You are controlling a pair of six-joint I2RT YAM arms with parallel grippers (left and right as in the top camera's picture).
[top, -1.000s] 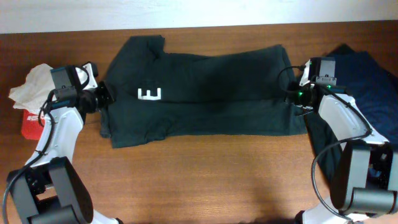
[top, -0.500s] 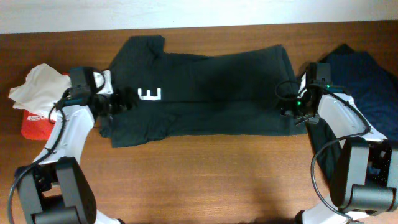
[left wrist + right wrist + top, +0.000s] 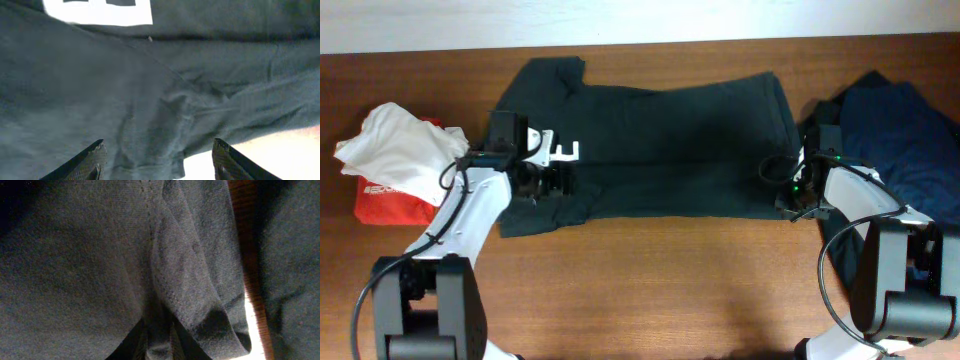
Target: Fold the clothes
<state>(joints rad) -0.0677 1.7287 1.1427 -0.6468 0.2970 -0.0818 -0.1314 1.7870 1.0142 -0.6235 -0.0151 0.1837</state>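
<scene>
Reaching left arm (image 3: 470, 215): bent inward, left gripper (image 3: 157, 150) spread above shirt's (image 3: 660, 140) 8 o'clock corner.
Right arm (image 3: 865, 190): folded inward, right gripper (image 3: 159, 347) pinching shirt's 4 o'clock hem.
Shirt: flat, table (image 3: 650, 280) centre.

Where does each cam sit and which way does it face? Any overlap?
Overhead: above the table, facing down; left arm, right arm, black T-shirt, navy garment.
Left wrist: on the left gripper, looking down at the T-shirt near its white letter; both fingers show, spread.
Right wrist: close over the T-shirt's hem; own fingers not clearly seen.
Shared: all three see the T-shirt; overhead and left wrist both see the letter.
</scene>
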